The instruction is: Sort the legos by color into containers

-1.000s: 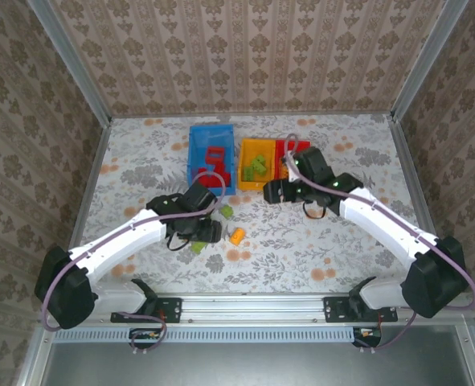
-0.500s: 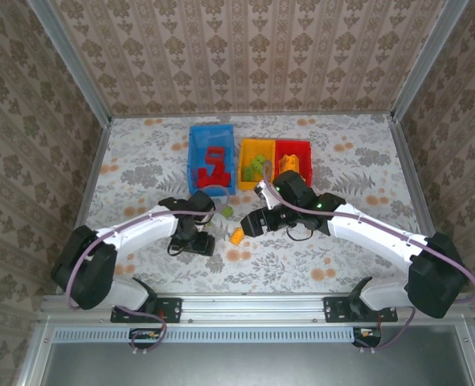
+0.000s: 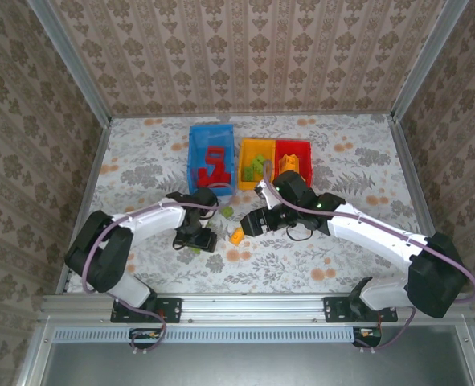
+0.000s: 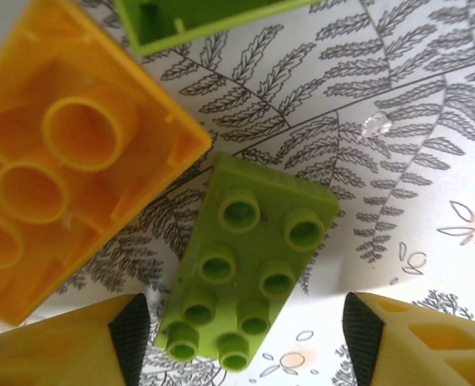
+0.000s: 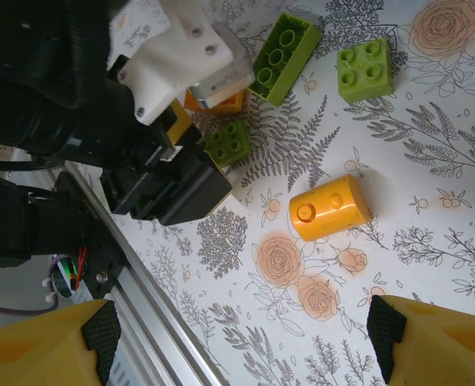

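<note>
Hovering with the left gripper (image 4: 245, 336) spread open around a green lego (image 4: 249, 261) at lower centre of the left wrist view, nothing pinched yet. Lying with its long axis slanted from upper right to lower left, skewed to the line between the fingers, just beside the lower-left one and apart from the lower-right. Probably calls for a small wrist turn before closing. Crowded at upper left by an orange lego (image 4: 68, 161). Also open: the right gripper (image 5: 237, 338), above an orange cylinder (image 5: 329, 209)

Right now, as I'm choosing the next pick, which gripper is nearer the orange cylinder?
Right. The right gripper hangs open over the orange cylinder, which lies just ahead of its fingers. The left gripper is further left, straddling a green brick.
</note>
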{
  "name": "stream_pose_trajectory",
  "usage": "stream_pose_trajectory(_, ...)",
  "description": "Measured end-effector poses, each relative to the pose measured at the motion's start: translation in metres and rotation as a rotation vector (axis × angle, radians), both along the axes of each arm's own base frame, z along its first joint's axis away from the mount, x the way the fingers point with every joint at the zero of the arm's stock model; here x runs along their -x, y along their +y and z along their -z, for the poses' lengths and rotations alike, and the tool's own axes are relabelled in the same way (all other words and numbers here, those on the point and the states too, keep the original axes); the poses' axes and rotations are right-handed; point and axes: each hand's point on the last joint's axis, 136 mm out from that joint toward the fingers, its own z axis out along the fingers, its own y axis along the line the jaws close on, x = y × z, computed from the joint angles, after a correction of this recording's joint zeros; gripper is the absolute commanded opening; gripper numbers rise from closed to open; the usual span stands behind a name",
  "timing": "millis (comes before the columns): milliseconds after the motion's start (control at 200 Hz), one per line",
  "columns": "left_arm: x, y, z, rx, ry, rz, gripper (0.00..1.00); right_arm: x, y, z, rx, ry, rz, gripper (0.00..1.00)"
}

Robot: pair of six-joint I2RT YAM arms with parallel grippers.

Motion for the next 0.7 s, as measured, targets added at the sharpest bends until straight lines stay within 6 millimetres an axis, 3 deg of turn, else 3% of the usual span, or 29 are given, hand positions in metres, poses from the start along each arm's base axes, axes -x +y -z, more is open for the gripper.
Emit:
stream_pose_trajectory(265, -0.003, -0.002, 0.002, -0.013, 0.004, 0.015, 0.29, -0.002, 0.002, 0.002, -0.003, 0.011, 0.010, 0.83)
stream_pose_trajectory(480, 0.004, -0.019, -0.003, 0.007, -0.014, 0.047, 0.26, -0.004, 0.001, 0.002, -0.001, 0.006, 0.018, 0.83)
stream_pose_trajectory(585, 0.002, -0.033, -0.023, 0.049, -0.053, 0.041, 0.26, -0.014, -0.009, -0.004, 0.002, -0.017, 0.064, 0.82)
stream_pose_trajectory(700, -0.020, -0.059, -0.071, 0.150, -0.151, 0.011, 0.25, -0.038, -0.037, -0.027, -0.033, -0.071, 0.197, 0.82)
